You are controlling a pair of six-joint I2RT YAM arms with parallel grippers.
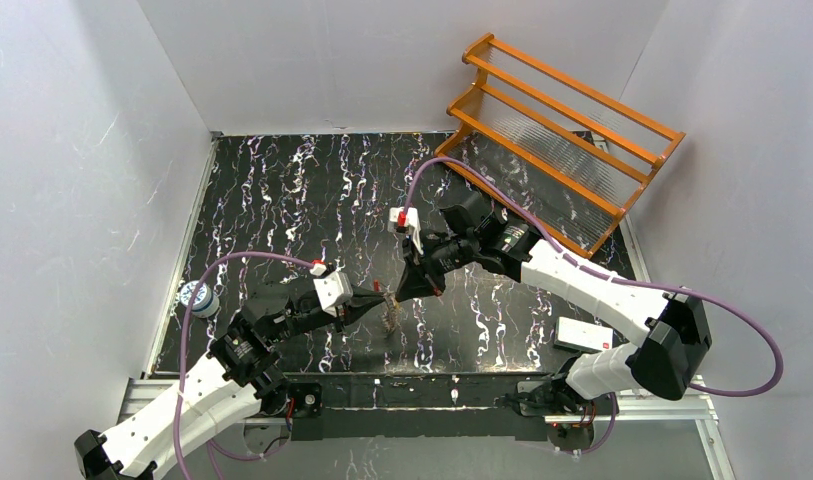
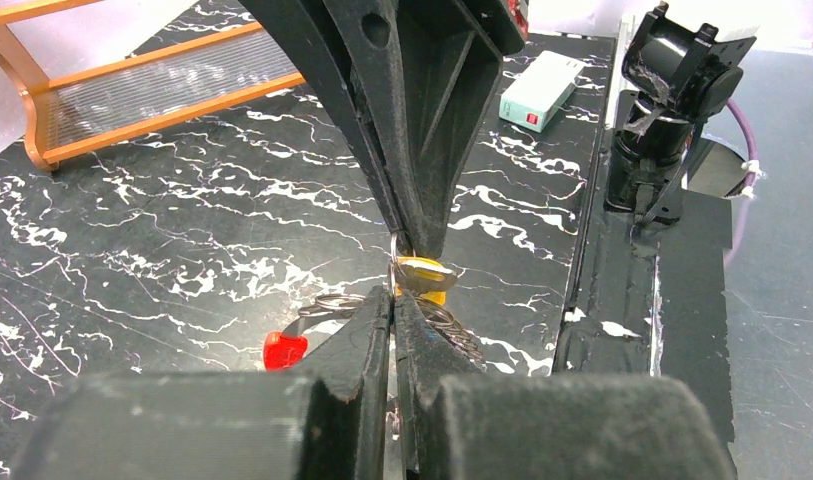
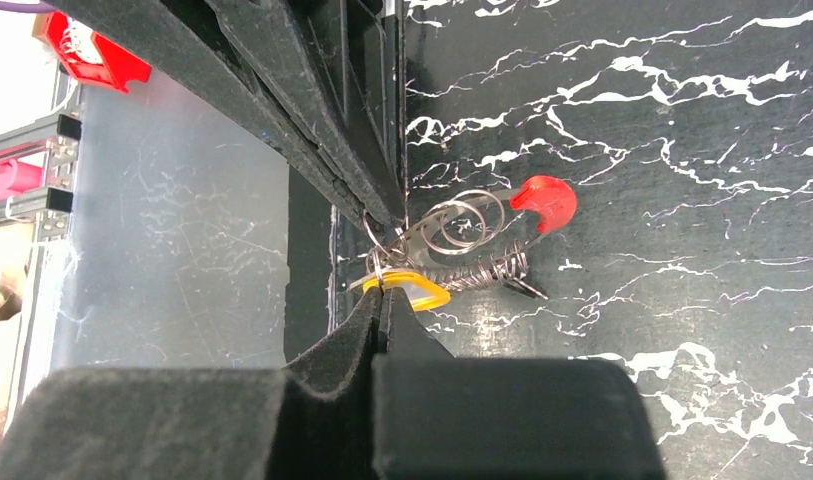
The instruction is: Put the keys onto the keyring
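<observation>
The top camera looks down from above and behind the arms onto the whole desk point(image 1: 282, 200). Each wrist camera sits very near, looking along the left gripper point(image 2: 393, 300) or right gripper point(image 3: 382, 295); they face each other and share the keyring point(image 2: 334, 301) and gold key point(image 2: 425, 272).

left arm point(image 1: 207, 395): base at near left, reaches forward and right, held well above the table. left gripper point(image 1: 380, 300): fingers pressed together, tips pointing right toward centre.

right arm point(image 1: 582, 285): elbow out at far right, forearm runs back leftward, wrist pitched down. right gripper point(image 1: 410, 292): jaws closed, tips aimed down and left.

The two grippers meet almost tip to tip at mid-workspace; contact between them cannot be told.

Left wrist view: right gripper point(image 2: 419, 245) hangs in from above, directly over the left gripper point(image 2: 392, 305) tips.
</observation>
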